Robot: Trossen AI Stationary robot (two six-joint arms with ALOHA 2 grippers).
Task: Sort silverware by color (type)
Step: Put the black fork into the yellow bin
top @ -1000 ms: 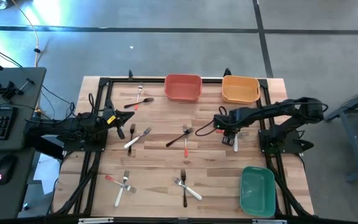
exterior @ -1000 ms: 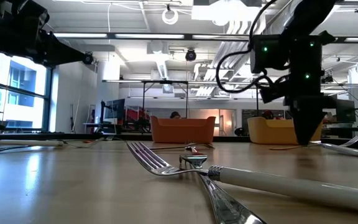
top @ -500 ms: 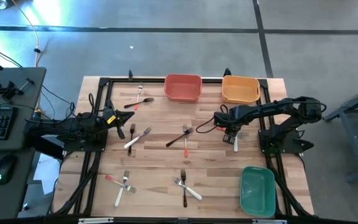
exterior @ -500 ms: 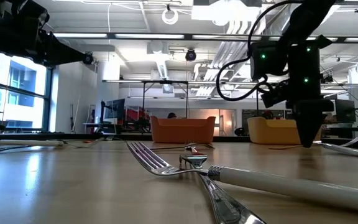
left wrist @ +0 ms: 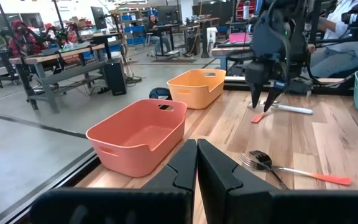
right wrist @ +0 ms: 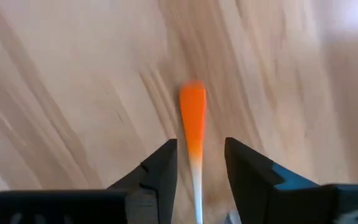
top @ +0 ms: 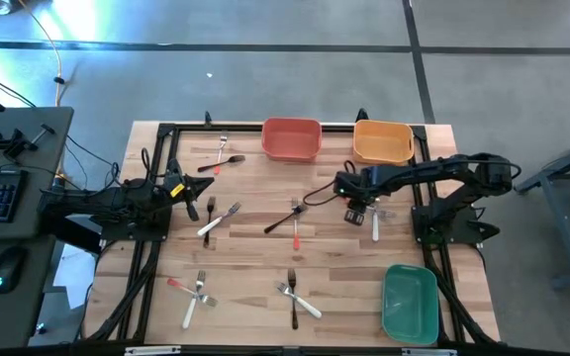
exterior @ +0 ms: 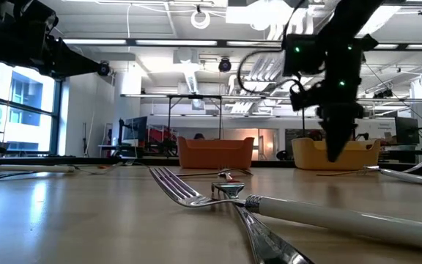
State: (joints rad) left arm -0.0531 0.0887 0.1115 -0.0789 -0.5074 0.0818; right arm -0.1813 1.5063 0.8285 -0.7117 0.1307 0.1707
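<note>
- Hovering just above the red-orange handle of one fork, the right gripper has its fingers apart, with a gap showing on both sides. I judge nothing is clamped yet.
- That handle's long axis runs straight ahead between the fingers in the right wrist view. Once lowered, closing would therefore pinch it across its width, so no turn of the wrist looks needed.
- A white-handled fork lies just beside it, right of centre in the high view. The right arm is far nearer to both than the left.
- The silverware lies on the surface in six small clusters. I count about twelve pieces.
- There are three bins: green bin at lower right, yellow-orange bin and red-orange bin along the top edge.
- At middle left the left gripper waits, fingers together and empty.
</note>
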